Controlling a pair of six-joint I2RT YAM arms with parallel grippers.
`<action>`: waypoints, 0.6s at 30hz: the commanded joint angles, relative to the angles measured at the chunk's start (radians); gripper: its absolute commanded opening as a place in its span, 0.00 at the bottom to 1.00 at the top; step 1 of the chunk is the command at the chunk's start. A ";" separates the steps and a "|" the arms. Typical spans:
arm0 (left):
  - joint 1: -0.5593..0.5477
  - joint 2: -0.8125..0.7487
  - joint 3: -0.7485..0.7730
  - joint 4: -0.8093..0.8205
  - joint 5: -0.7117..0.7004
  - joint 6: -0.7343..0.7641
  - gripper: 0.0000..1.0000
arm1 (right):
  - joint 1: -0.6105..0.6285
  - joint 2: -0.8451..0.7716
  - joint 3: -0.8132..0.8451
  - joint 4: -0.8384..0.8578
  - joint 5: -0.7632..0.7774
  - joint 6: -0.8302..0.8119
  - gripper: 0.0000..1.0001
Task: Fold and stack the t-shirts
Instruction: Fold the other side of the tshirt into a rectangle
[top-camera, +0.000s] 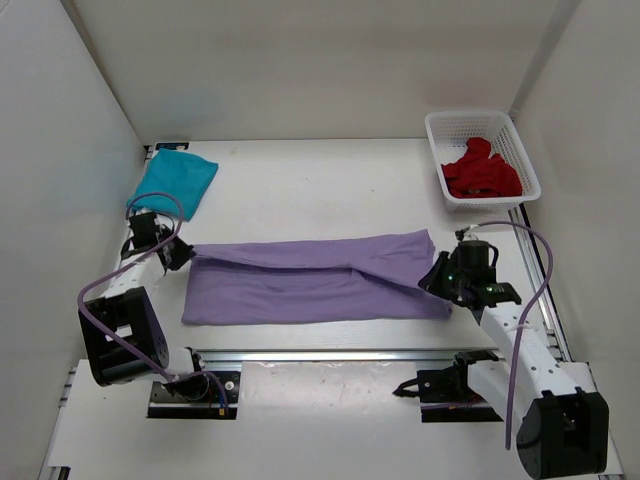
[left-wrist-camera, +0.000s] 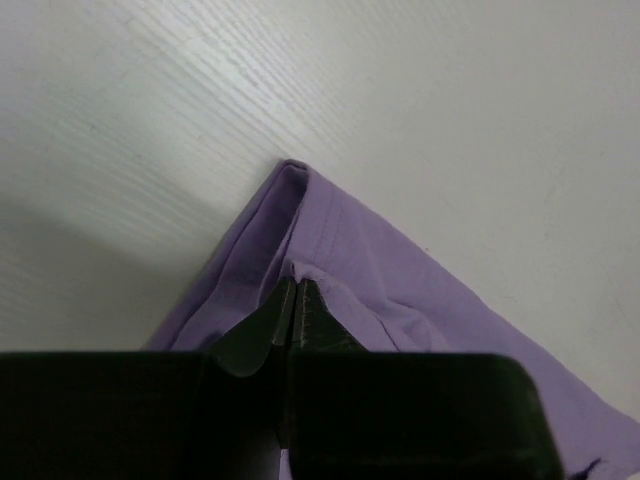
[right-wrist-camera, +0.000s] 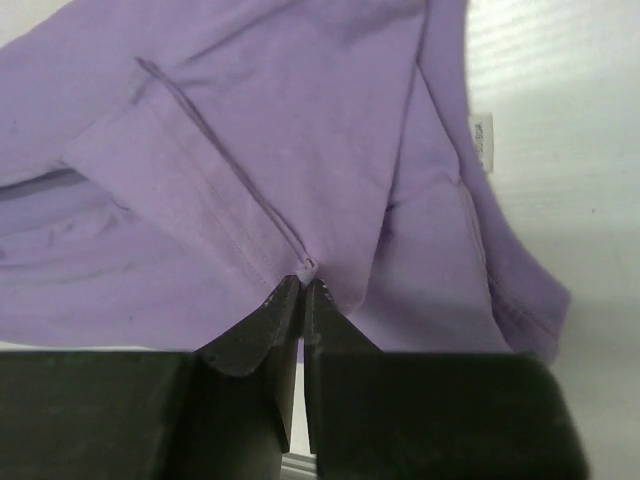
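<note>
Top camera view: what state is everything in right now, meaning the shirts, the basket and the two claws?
purple t-shirt: stretched out flat across the table, partly folded lengthwise, pinched at both ends.
teal t-shirt: folded, lying at the far left.
red t-shirt: crumpled, unfolded, inside the basket.
basket: upright at the far right, holding the red t-shirt.
left gripper: shut on the purple t-shirt.
right gripper: shut on the purple t-shirt.

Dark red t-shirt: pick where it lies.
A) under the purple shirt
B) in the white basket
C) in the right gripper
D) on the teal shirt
B: the dark red t-shirt lies bunched inside the white mesh basket at the far right.
</note>
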 joint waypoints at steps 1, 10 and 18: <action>0.029 -0.035 -0.026 0.008 -0.003 -0.010 0.08 | -0.049 -0.052 -0.071 0.078 -0.050 0.054 0.00; 0.104 -0.054 -0.047 0.041 0.094 -0.143 0.33 | -0.037 -0.117 -0.074 0.048 0.014 0.068 0.22; -0.015 -0.118 -0.046 0.117 0.038 -0.151 0.25 | 0.144 0.019 0.051 0.127 0.120 0.058 0.00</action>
